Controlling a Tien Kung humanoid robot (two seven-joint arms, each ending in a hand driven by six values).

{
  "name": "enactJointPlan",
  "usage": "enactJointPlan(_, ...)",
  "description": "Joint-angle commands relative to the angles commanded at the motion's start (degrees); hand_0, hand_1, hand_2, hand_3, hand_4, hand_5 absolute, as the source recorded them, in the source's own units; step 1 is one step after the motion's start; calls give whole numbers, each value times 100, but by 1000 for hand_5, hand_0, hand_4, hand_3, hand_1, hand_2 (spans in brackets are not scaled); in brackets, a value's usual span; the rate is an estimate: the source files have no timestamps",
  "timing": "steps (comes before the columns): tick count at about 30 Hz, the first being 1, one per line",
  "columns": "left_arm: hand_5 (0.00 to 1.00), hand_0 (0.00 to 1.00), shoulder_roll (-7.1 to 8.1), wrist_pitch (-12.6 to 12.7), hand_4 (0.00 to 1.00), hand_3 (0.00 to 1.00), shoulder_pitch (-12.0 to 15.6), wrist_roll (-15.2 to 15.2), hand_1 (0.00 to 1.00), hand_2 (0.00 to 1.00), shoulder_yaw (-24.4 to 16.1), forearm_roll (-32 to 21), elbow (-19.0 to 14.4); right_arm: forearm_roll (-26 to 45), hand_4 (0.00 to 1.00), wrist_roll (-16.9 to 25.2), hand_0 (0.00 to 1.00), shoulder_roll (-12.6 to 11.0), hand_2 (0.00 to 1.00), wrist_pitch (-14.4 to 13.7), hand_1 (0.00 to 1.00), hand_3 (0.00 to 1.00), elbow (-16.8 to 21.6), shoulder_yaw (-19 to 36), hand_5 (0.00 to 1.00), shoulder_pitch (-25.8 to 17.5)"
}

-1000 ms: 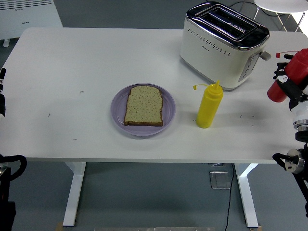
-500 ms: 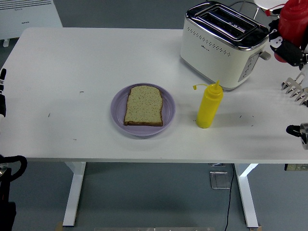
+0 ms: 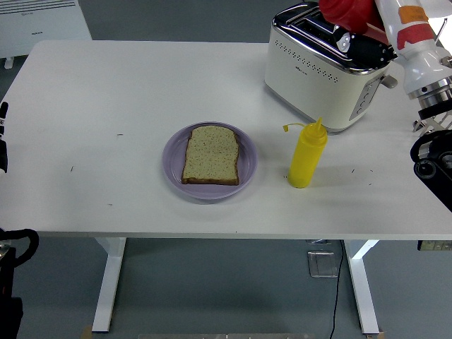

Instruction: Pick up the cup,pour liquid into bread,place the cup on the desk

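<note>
A slice of bread [image 3: 211, 155] lies on a purple plate [image 3: 171, 166] in the middle of the table. My right hand [image 3: 359, 40] is shut on the red cup [image 3: 343, 11] and holds it high at the picture's top, above the toaster and far right of the bread. The top of the cup is cut off by the picture's edge. My right forearm [image 3: 415, 42] comes in from the upper right. My left arm [image 3: 3, 145] rests at the left edge, with its hand barely in view.
A white and chrome toaster [image 3: 326, 67] stands at the back right, right under the held cup. A yellow squeeze bottle [image 3: 307, 155] stands upright between the plate and the toaster. A white heater [image 3: 42, 25] is beyond the table's far left corner.
My right arm has swung up and to the left, carrying the red cup from the table's right edge to above the toaster. The bread, plate and yellow bottle have not moved.
</note>
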Motion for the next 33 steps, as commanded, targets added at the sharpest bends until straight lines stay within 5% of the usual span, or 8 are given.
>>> enactJointPlan(16, 998, 802, -2, 0, 452, 735, -1, -1, 752, 751, -47, -5, 3, -2228, 352, -539, 192, 265, 357, 745, 219, 488, -857, -1268, 142, 1284)
enactJointPlan(33, 998, 801, -5, -1, 452, 734, 2, -4, 750, 746, -69, -8, 2, -2228, 353, -947, 204, 296, 367, 1001, 221, 489, -1215, -2086, 164, 1698)
